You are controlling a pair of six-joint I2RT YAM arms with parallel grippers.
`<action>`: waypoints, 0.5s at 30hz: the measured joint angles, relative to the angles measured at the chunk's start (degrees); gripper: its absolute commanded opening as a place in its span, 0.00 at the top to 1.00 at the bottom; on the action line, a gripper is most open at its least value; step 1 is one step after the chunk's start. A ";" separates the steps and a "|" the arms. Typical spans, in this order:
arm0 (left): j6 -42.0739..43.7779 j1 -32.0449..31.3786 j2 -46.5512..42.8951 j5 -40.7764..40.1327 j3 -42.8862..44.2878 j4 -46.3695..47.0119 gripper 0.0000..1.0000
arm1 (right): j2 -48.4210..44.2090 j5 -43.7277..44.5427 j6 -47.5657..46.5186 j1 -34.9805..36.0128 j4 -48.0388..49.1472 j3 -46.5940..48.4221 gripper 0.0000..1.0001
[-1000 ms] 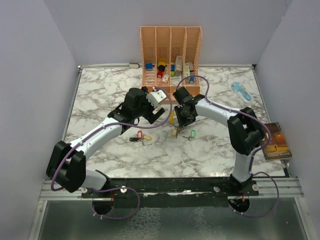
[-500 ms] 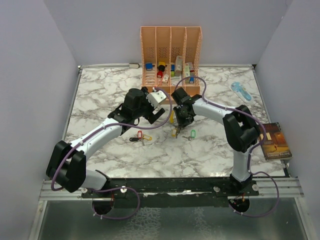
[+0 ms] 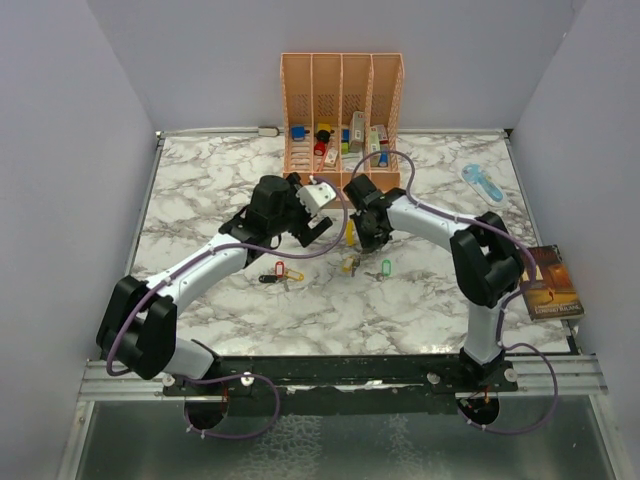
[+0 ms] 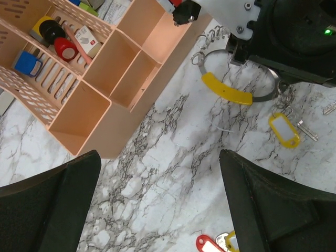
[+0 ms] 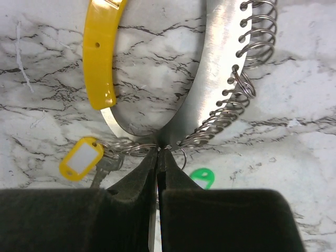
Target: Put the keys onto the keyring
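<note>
Since the coming move turns on how the keyring lies relative to the fingers, read the layout from the arm bases outward.

1. Nearest the bases, the red-tagged key [image 3: 281, 268] and the black-tagged key [image 3: 266, 278] lie together on the table [image 3: 200, 180]. They are on the left arm's side, well apart from the keyring.
2. Further out, the yellow-tagged key [image 5: 80, 158] lies just left of the right fingertips. The green-tagged key [image 5: 200, 177] lies just right of them. The yellow-tagged key's head runs in among the wire loops at the loop's lower end; whether it is threaded cannot be told.
3. The right gripper [image 5: 158, 151] has its fingers pressed together. Their tips meet at the near end of the keyring [image 5: 210, 68], where the steel band curves round. Whether thin metal is nipped between them cannot be told.
4. From those tips the loop extends straight ahead, so its long axis runs away from the fingers. The yellow sleeve is on the left side and the row of wire loops on the right.
5. The left gripper [image 4: 158, 163] hovers with fingers spread wide and nothing between them. The keyring lies ahead of it and to its right, near but apart.
6. Farthest out, the organiser [image 3: 342, 100] stands at the back edge.

Assessment: the right arm is nearer the keyring and suited to steadying it. The left arm is nearer the red-tagged and black-tagged keys and suited to fetching them.
</note>
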 measured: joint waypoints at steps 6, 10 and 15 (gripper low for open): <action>2.21 0.02 2.14 2.93 2.38 -0.04 0.01 | -5.14 0.92 -1.01 -0.02 -1.81 1.07 0.98; 5.49 0.22 3.06 8.04 4.87 -0.35 0.01 | -9.31 -0.87 -1.64 -0.07 -2.93 5.42 0.98; 9.94 0.22 4.66 14.23 6.01 -0.09 0.01 | -12.41 -5.38 -1.99 -0.31 -3.06 7.78 0.98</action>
